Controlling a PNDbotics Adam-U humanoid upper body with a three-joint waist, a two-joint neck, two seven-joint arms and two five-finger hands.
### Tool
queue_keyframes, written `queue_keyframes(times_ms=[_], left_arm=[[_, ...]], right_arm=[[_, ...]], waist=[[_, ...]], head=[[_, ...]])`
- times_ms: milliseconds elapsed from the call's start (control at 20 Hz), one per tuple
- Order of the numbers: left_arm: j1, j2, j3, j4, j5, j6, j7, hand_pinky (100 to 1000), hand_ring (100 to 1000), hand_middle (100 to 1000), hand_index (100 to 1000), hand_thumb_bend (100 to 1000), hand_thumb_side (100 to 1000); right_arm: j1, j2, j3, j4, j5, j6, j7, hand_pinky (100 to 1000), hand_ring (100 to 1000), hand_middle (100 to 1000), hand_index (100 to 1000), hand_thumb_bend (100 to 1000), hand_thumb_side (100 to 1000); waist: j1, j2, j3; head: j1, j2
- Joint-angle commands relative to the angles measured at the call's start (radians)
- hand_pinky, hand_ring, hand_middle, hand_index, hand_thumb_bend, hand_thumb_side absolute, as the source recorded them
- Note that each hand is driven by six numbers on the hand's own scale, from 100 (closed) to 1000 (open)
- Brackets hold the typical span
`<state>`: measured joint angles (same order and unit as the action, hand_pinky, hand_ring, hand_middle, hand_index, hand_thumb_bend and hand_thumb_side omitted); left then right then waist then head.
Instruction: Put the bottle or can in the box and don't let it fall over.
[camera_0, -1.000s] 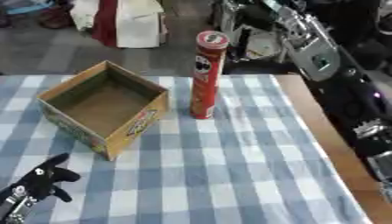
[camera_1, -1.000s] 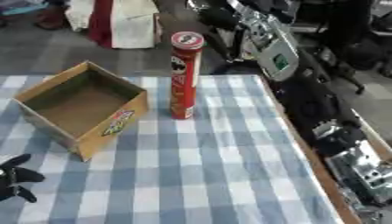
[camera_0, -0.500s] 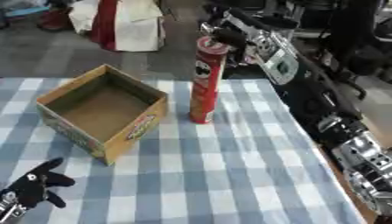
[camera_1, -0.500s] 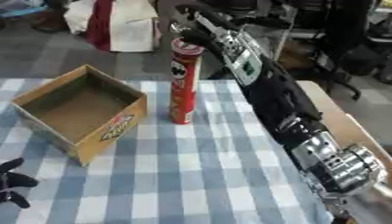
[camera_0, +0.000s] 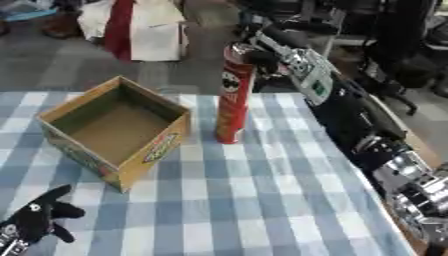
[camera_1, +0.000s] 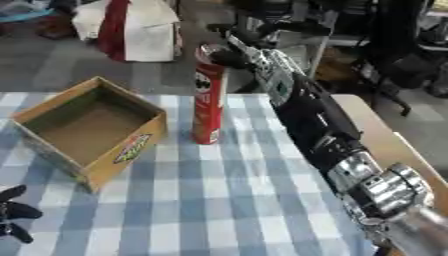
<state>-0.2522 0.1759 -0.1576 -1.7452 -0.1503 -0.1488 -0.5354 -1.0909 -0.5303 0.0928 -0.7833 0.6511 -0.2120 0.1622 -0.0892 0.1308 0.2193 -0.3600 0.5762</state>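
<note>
My right hand (camera_0: 262, 56) is now arriving at the top of the upright can (camera_0: 234, 95), seemingly closing around it; the box (camera_0: 118, 130) is waiting beside, ready for the lift.

The can (camera_0: 234, 97) stands upright on the desk (camera_0: 262, 200), just right of the box (camera_0: 118, 130). The right hand (camera_0: 258, 47) is at the can's top; the left hand (camera_0: 35, 222) lies before the box.

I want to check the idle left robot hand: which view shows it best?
The left eye view: the left robot hand shows its palm and relaxed fingers at the lower left corner. The right eye view catches only its fingertips at the edge.
</note>
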Motion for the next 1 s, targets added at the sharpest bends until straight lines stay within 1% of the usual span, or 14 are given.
queue_keyframes(times_ms=[50, 550, 750, 1000], left_arm=[[-0.015, 0.002, -0.006, -0.02, 0.006, -0.002, -0.004, 574, 775, 677, 981, 187, 1000], [-0.023, 0.002, -0.012, -0.021, 0.013, 0.0, -0.01, 573, 775, 678, 980, 188, 1000], [-0.025, 0.001, -0.013, -0.022, 0.015, 0.001, -0.011, 572, 775, 677, 980, 188, 1000], [-0.027, 0.001, -0.013, -0.022, 0.014, 0.001, -0.012, 572, 775, 677, 980, 189, 1000]], right_arm=[[-0.03, -0.013, -0.007, -0.019, 0.004, -0.012, 0.002, 864, 933, 950, 1000, 100, 915], [-0.043, 0.005, 0.011, -0.051, 0.002, -0.016, 0.064, 891, 944, 958, 1000, 100, 958], [-0.037, 0.009, 0.012, -0.044, 0.036, -0.006, 0.082, 916, 947, 960, 1000, 100, 980], [-0.03, 0.009, 0.012, -0.038, 0.119, 0.002, 0.102, 957, 955, 961, 1000, 100, 985]], waist=[[0.003, -0.012, 0.002], [-0.004, -0.014, 0.017], [-0.005, -0.013, 0.019], [-0.007, -0.011, 0.02]], head=[[-0.003, -0.013], [-0.02, -0.01], [-0.022, -0.012], [-0.026, -0.011]])
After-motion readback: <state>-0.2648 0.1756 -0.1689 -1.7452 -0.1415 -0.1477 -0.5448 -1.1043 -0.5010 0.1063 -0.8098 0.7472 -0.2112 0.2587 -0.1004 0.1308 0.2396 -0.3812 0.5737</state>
